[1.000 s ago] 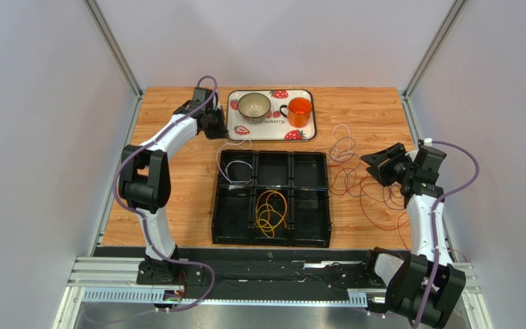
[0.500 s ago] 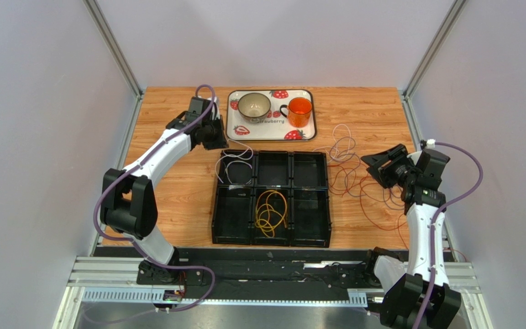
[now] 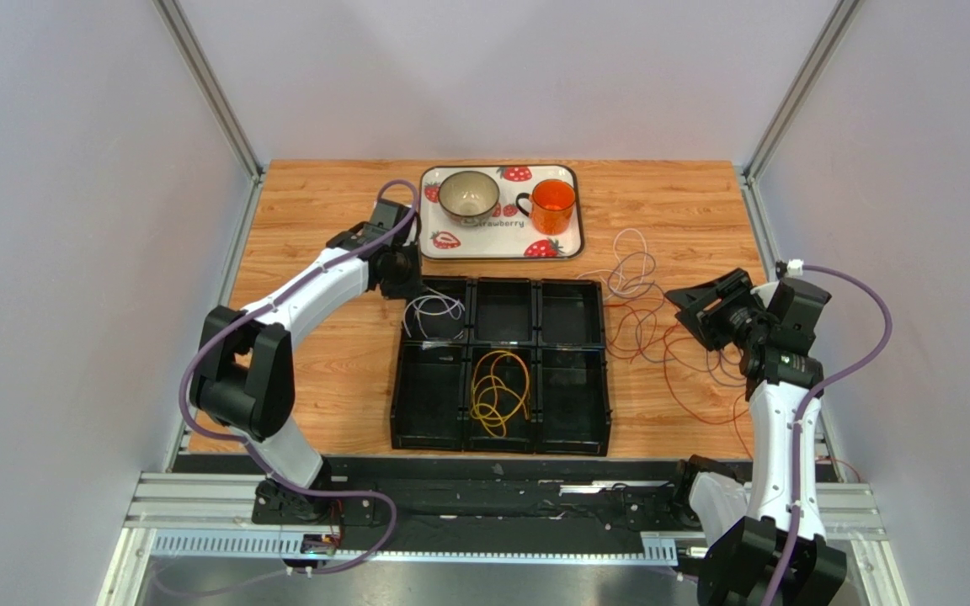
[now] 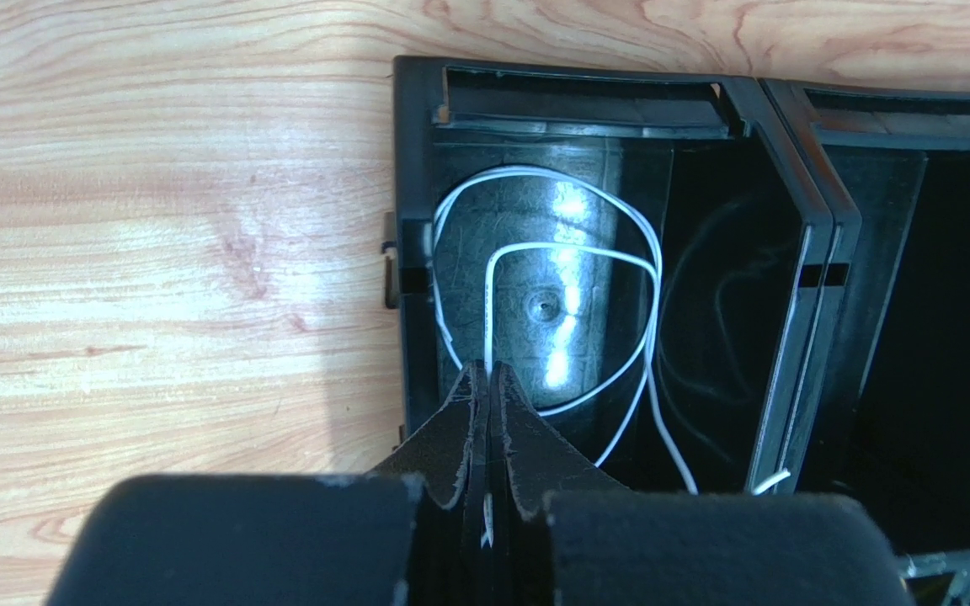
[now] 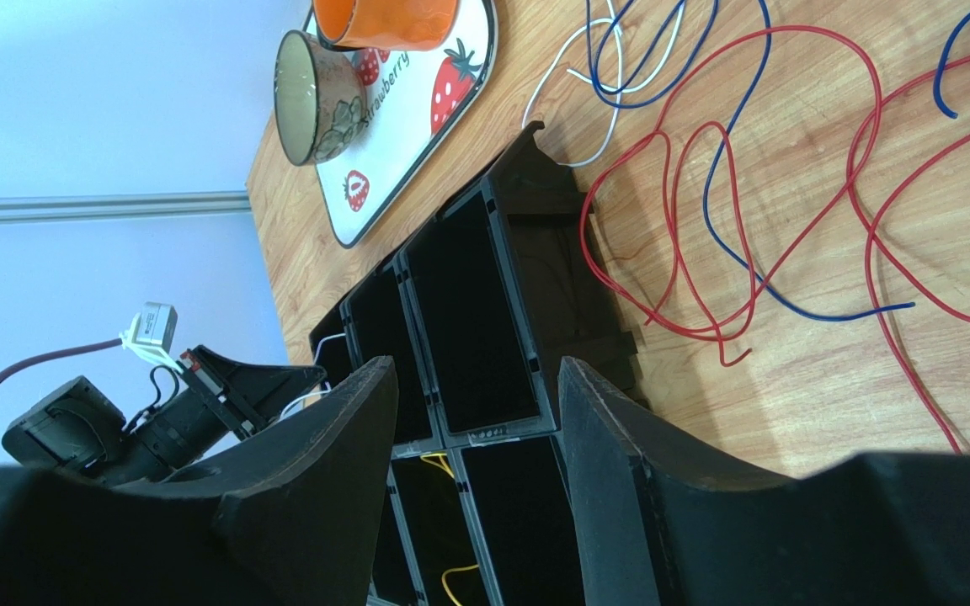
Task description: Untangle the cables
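Moved: left arm (image 3: 326, 272) to organizer's (image 3: 397, 392) upper-left compartment.
Left jaws: pinching white cable (image 4: 566, 249), loop directly ahead.
Right jaws: open, empty.

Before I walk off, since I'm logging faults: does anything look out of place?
Only the heap of red, blue and white cables, overlapping on the table right of the black bin, not yet sorted. The left end effector pinches a white cable over the bin's far-left compartment. Nothing spilled or broken.
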Controlling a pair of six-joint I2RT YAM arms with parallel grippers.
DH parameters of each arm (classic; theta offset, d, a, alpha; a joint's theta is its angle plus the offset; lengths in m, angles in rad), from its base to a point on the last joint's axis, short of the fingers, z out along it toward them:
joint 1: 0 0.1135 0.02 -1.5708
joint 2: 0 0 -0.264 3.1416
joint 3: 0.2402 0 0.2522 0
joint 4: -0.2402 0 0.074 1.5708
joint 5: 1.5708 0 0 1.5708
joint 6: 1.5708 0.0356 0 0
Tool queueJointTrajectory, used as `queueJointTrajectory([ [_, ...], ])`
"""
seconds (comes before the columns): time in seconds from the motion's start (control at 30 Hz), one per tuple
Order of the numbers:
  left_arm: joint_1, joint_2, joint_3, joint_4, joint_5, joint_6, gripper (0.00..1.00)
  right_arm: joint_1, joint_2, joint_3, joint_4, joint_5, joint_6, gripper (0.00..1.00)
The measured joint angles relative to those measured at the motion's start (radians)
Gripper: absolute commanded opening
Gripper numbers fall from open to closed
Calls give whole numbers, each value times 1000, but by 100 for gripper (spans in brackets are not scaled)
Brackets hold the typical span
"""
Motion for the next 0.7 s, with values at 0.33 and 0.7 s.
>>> queueJointTrajectory([
  [0.33,-75,132,141,-105,-123,-4,31,2,0,0,-9,-4,0,54],
  [0.7,-75,136,180,-171,-194,-16,49,4,1,2,-15,-7,-1,54],
])
